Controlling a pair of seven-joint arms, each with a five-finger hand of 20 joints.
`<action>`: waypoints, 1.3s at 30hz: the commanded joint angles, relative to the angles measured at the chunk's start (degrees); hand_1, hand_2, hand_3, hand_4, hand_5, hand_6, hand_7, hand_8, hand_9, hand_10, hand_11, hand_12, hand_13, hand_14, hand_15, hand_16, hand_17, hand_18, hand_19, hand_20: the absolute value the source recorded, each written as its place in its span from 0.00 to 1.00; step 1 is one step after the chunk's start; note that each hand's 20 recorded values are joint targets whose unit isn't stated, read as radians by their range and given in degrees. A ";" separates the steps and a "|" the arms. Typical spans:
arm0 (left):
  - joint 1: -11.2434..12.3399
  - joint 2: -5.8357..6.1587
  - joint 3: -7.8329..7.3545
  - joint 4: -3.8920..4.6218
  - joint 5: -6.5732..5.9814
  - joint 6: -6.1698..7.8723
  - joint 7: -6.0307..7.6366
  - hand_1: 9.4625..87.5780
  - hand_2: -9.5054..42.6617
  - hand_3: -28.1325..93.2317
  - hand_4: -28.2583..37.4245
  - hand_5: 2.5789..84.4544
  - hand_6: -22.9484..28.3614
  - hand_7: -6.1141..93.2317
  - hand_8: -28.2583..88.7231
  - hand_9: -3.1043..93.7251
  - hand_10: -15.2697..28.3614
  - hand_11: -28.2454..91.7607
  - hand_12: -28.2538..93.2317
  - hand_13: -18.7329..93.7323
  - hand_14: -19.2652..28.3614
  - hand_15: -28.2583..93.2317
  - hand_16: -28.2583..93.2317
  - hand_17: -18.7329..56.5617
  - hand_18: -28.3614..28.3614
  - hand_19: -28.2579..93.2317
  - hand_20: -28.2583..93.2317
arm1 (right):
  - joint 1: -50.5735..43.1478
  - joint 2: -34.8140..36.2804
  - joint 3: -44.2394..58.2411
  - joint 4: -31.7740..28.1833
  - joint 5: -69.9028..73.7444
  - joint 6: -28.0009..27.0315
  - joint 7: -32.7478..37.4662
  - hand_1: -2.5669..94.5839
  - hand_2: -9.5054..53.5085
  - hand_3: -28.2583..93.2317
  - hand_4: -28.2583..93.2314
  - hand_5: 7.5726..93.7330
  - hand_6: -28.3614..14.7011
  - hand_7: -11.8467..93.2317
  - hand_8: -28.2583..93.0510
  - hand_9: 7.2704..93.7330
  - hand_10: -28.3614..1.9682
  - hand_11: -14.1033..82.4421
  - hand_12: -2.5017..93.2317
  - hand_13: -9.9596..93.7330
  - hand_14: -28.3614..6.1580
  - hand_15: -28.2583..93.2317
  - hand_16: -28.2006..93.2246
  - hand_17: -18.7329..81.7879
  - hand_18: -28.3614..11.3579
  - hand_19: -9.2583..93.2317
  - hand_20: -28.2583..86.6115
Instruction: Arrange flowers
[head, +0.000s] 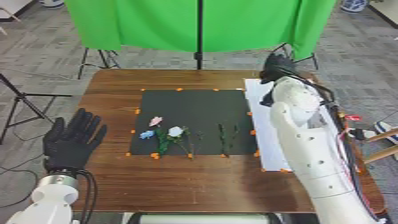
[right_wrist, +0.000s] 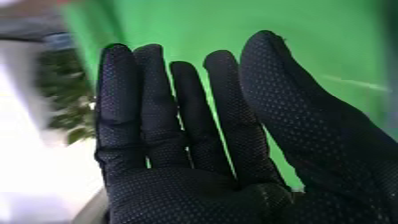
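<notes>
On the black mat (head: 191, 107), a pink flower (head: 156, 121), blue flower (head: 147, 134) and white flower (head: 175, 131) lie bunched, green stems (head: 224, 140) apart to the right! A partial arrangement, I'd say, those stems likely left to join; right robot hand (right_wrist: 187, 192) open and empty, left robot hand (head: 69, 149) open too

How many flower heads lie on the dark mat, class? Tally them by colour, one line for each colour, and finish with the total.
Pink flower head: 1
Blue flower head: 1
White flower head: 1
Total: 3
</notes>
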 joint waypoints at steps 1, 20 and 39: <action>1.95 -0.40 -0.87 0.22 -1.12 -0.65 1.07 0.26 0.41 0.84 0.01 0.56 0.62 0.23 0.17 0.47 0.69 0.45 0.35 0.45 0.73 0.59 0.20 0.20 0.77 0.51 0.38 | -5.96 4.09 2.80 0.24 1.36 -4.20 2.91 0.58 0.00 0.91 0.00 0.55 0.60 0.32 0.12 0.50 0.42 0.29 0.19 0.52 0.38 0.52 0.37 0.42 0.20 0.73 0.46; 2.84 -0.92 -1.45 -0.16 -1.02 -0.75 0.94 0.26 0.42 0.84 0.00 0.56 0.62 0.23 0.17 0.47 0.69 0.45 0.35 0.45 0.72 0.58 0.20 0.20 0.76 0.51 0.38 | -8.53 4.49 0.04 1.81 0.77 6.70 -0.49 0.69 0.00 0.71 0.00 0.74 0.66 0.47 0.26 0.85 0.59 0.26 0.46 0.73 0.64 0.52 0.57 0.49 0.21 0.83 0.53; 1.66 -0.24 -1.16 0.14 -0.87 -0.86 0.50 0.26 0.43 0.84 0.00 0.56 0.62 0.23 0.17 0.47 0.69 0.45 0.35 0.45 0.72 0.58 0.20 0.20 0.76 0.51 0.38 | -5.13 4.29 -21.21 -11.67 -4.26 5.28 -17.05 0.66 0.00 0.77 0.00 0.76 0.63 0.47 0.30 0.87 0.59 0.26 0.48 0.75 0.63 0.54 0.58 0.50 0.17 0.86 0.56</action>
